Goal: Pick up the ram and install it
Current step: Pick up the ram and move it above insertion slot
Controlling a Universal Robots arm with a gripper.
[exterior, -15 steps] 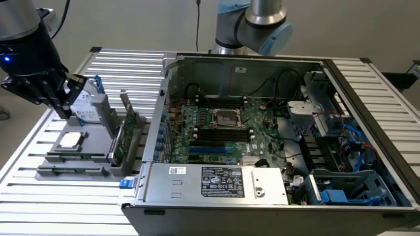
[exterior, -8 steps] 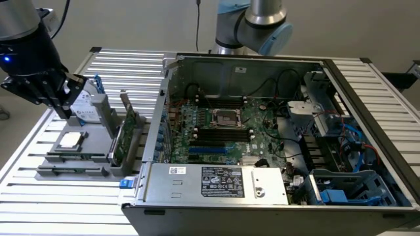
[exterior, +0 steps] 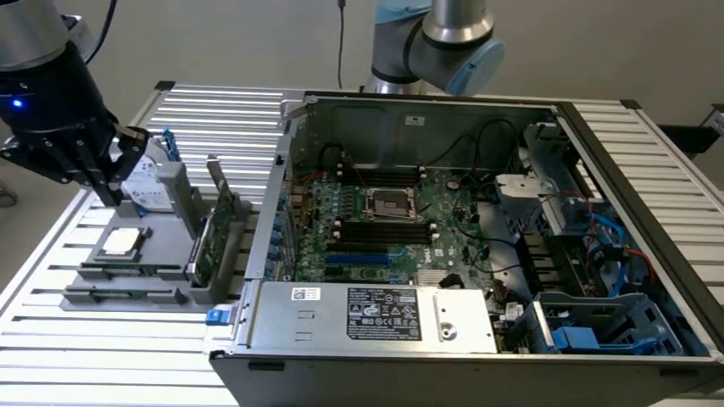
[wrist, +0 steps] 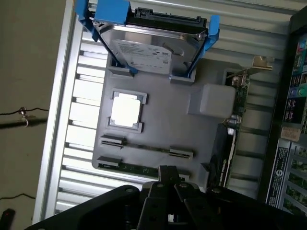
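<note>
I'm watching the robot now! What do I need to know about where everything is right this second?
Gripper: shut, holding nothing, above the gray holder.
Ram: lying in the holder, not picked up yet.
Motherboard: inside the open computer case.
Done: nothing that shows.
Left: the pickup and the install.

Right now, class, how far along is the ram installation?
Done: nothing visible yet. In hand: nothing; the shut gripper hovers over the grey holder, close to the ram lying in it. Left: the pickup and the seating, since the motherboard slots in the open case look empty.
</note>
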